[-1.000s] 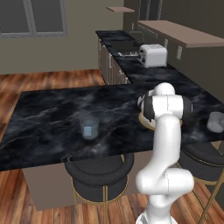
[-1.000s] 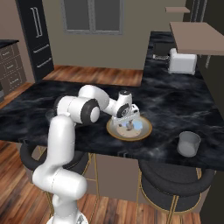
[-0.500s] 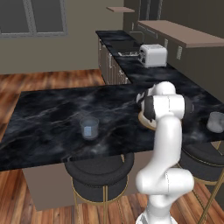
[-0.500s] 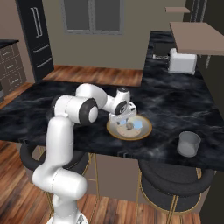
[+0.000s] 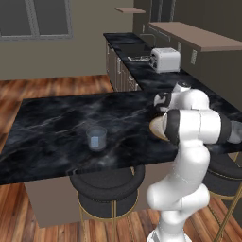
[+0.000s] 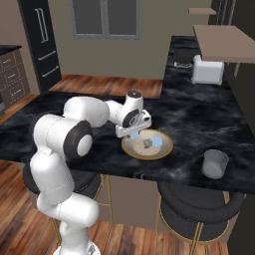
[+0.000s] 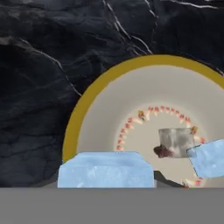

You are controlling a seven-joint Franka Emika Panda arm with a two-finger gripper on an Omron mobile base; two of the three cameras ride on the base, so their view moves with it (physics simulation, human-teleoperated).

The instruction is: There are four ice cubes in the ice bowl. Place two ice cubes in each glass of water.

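Note:
The ice bowl has a golden-tan rim and lies on the black marble counter. My gripper is shut on one pale-blue ice cube, which sits large at the bottom of the hand view over the bowl's edge. A second ice cube and a greyer cube lie inside the bowl. From the right base view, the gripper hangs over the left side of the bowl. One glass of water stands right of the bowl. The other glass stands far left with a blue cube inside.
A silver toaster sits on the back counter, also seen as the toaster. Black round stools stand under the island's near edge. My own arm crosses the counter between the bowl and the base.
The jaws have closed on the ice cube. The hand has shifted slightly toward the bowl's left side.

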